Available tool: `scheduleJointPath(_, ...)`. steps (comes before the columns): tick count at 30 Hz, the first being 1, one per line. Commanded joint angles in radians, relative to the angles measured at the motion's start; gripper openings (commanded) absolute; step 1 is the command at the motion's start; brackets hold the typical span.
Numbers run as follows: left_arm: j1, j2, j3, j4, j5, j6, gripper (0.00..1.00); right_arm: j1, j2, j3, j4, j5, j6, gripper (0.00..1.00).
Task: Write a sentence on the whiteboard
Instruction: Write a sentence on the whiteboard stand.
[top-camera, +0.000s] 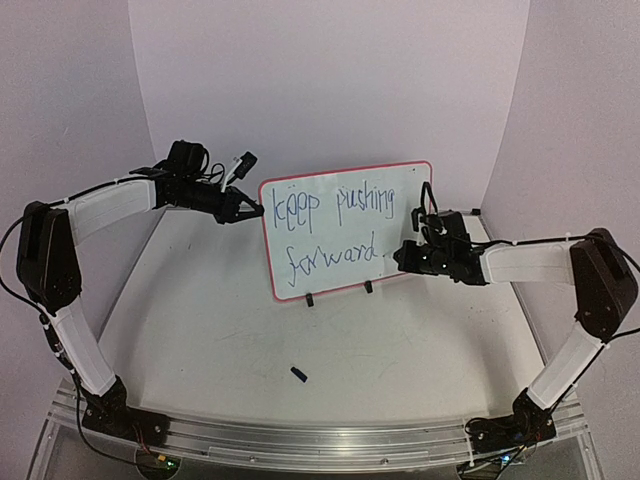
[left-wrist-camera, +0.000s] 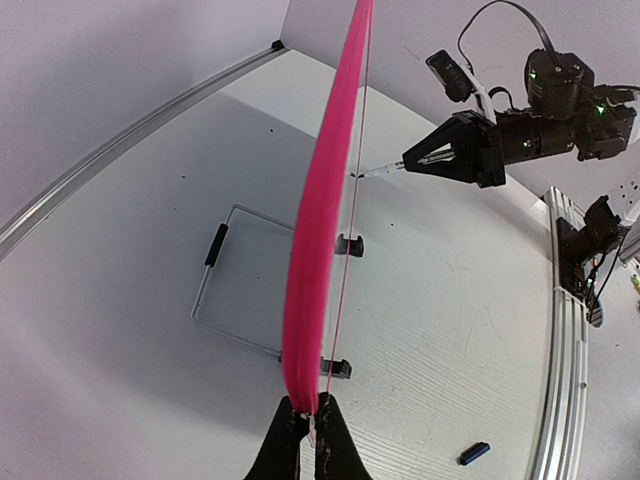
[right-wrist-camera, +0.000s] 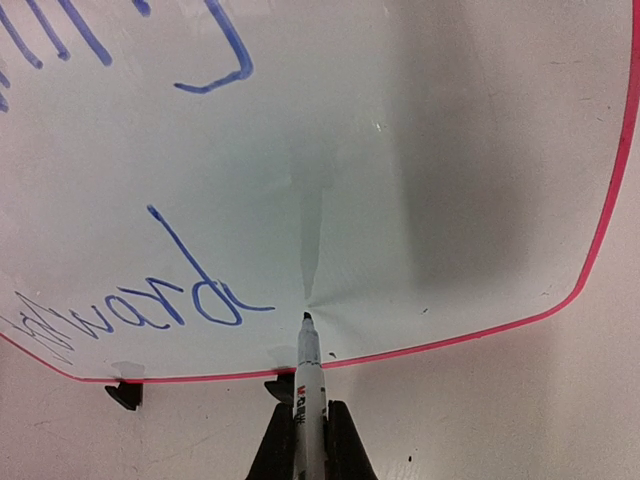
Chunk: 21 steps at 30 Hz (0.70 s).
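Observation:
The whiteboard (top-camera: 400, 215) stands upright on two black clip feet at the back centre. The blue sentence (top-camera: 335, 225) reads "keep pushing forward" in two lines. My left gripper (top-camera: 258, 211) is shut on the board's left edge; the left wrist view shows its jaws pinching the pink rim (left-wrist-camera: 318, 230). My right gripper (top-camera: 402, 256) is shut on a white marker (right-wrist-camera: 308, 365). The marker's tip sits at or just off the whiteboard (right-wrist-camera: 450, 150), right of the final "d" of the sentence (right-wrist-camera: 200, 300), near the lower rim.
A small dark marker cap (top-camera: 298, 373) lies on the table in front of the board, also in the left wrist view (left-wrist-camera: 474, 453). A wire stand (left-wrist-camera: 215, 300) props the board from behind. Flat backdrop walls enclose the table.

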Motion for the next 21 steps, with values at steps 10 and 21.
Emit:
scheduleJointPath(10, -0.025, 0.015, 0.011, -0.091, -0.018, 0.023, 0.0, -0.004, 0.033, 0.054, 0.035, 0.035, 0.007, 0.0)
scheduleJointPath(21, -0.025, 0.015, 0.011, -0.09, -0.02, 0.022, 0.0, -0.004, -0.054, 0.011, 0.036, 0.028, 0.023, 0.0)
